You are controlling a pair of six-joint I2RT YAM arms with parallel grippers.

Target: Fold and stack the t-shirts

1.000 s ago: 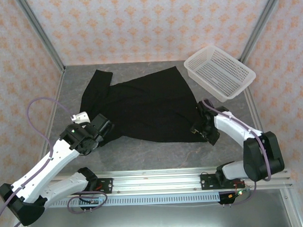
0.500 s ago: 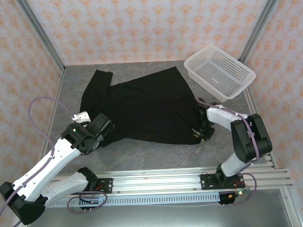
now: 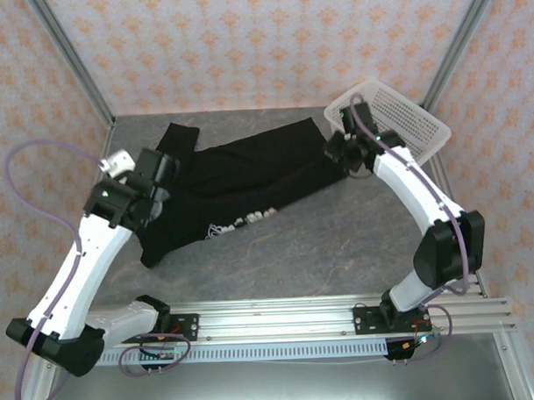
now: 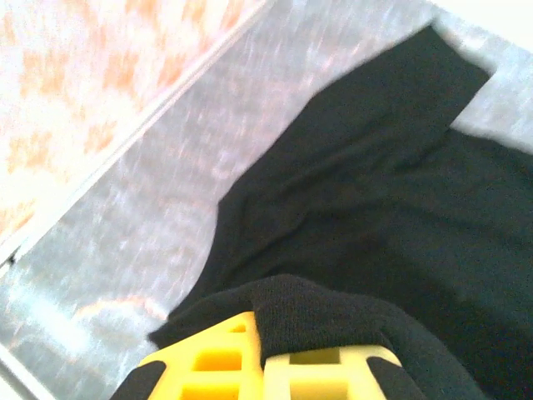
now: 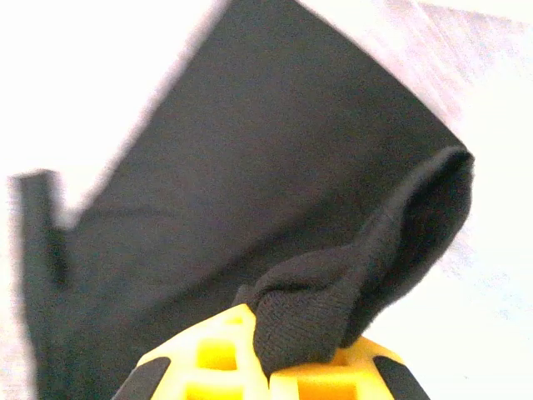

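Grey tabletop (image 3: 339,241), papered walls (image 3: 244,52): shirt (image 3: 240,179) lies half-lifted across the back, one corner pinched in the left gripper (image 3: 152,182), the other in the right gripper (image 3: 343,153) beside the basket (image 3: 405,125); best carry both level and taut, then lay edge on edge.

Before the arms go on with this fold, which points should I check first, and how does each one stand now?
1. The left gripper is shut on the t-shirt edge: ok, cloth is pinched in it.
2. The right gripper is shut on the opposite edge: ok, a bunched fold is pinched in it.
3. Fold line straight across: not ok, the near edge runs slanted, with its left end nearer than its right.
4. The right gripper is apart from the basket: cannot tell, it is right beside the rim.
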